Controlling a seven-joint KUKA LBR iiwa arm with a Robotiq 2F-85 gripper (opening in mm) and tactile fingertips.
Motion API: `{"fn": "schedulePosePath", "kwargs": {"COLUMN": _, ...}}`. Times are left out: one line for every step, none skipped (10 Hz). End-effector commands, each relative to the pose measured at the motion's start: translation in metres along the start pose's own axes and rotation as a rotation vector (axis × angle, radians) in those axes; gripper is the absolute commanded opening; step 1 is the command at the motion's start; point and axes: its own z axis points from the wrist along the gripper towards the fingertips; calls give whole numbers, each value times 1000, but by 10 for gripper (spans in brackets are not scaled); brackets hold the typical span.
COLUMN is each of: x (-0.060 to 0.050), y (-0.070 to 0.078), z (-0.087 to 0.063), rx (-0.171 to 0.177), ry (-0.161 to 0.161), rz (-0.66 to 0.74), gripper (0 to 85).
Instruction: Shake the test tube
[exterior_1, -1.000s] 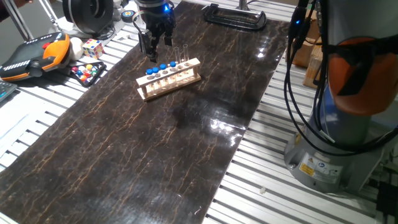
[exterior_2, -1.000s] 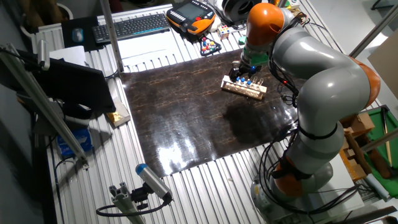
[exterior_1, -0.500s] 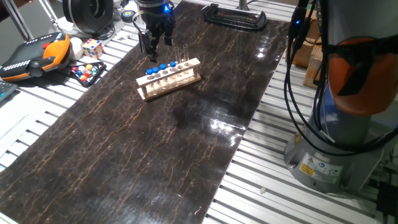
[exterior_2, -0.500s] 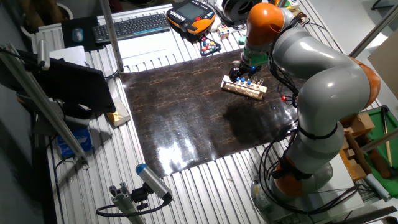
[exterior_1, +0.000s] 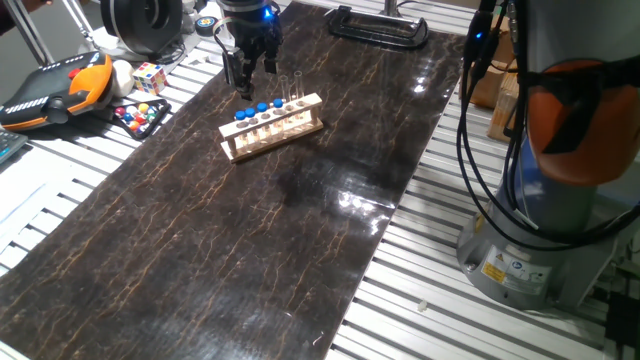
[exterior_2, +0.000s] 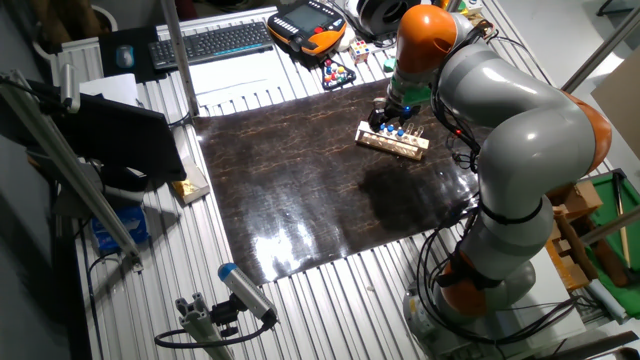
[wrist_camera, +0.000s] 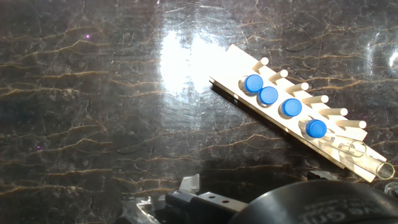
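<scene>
Four slim test tubes with round blue caps (wrist_camera: 268, 95) stand side by side in a light wooden rack (exterior_1: 272, 127) on the dark marbled mat; the caps (exterior_1: 258, 107) show in a row there. Two taller uncapped clear tubes (exterior_1: 290, 89) fill the rack's far end. My gripper (exterior_1: 254, 80) hangs just behind the rack's capped end, above the mat, its dark fingers apart and empty. In the other fixed view the gripper (exterior_2: 392, 112) hovers right over the rack (exterior_2: 392, 141). In the hand view the rack (wrist_camera: 348, 134) lies diagonally at the right.
An orange teach pendant (exterior_1: 60, 85), a Rubik's cube (exterior_1: 149, 76) and a tray of coloured balls (exterior_1: 140, 117) lie left of the mat. A black clamp (exterior_1: 378, 25) sits at the far end. The arm's base (exterior_1: 530, 250) and cables stand at the right.
</scene>
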Motion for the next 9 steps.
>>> {"fn": "schedulePosePath", "kwargs": {"x": 0, "y": 0, "z": 0, "rx": 0, "ry": 0, "rz": 0, "gripper": 840}}
{"fn": "schedulePosePath", "kwargs": {"x": 0, "y": 0, "z": -1, "rx": 20, "ry": -34, "rz": 75, "gripper": 7}}
{"fn": "schedulePosePath", "kwargs": {"x": 0, "y": 0, "z": -1, "rx": 20, "ry": -33, "rz": 75, "gripper": 7}}
{"fn": "schedulePosePath", "kwargs": {"x": 0, "y": 1, "z": -2, "rx": 20, "ry": -33, "rz": 75, "gripper": 7}}
{"fn": "schedulePosePath", "kwargs": {"x": 0, "y": 1, "z": -1, "rx": 20, "ry": -33, "rz": 75, "gripper": 7}}
{"fn": "schedulePosePath", "kwargs": {"x": 0, "y": 1, "z": -1, "rx": 20, "ry": -33, "rz": 75, "gripper": 7}}
{"fn": "schedulePosePath", "kwargs": {"x": 0, "y": 1, "z": -1, "rx": 20, "ry": -33, "rz": 75, "gripper": 7}}
{"fn": "schedulePosePath", "kwargs": {"x": 0, "y": 1, "z": -1, "rx": 20, "ry": -33, "rz": 75, "gripper": 7}}
{"fn": "schedulePosePath", "kwargs": {"x": -1, "y": 1, "z": 0, "rx": 20, "ry": -34, "rz": 77, "gripper": 7}}
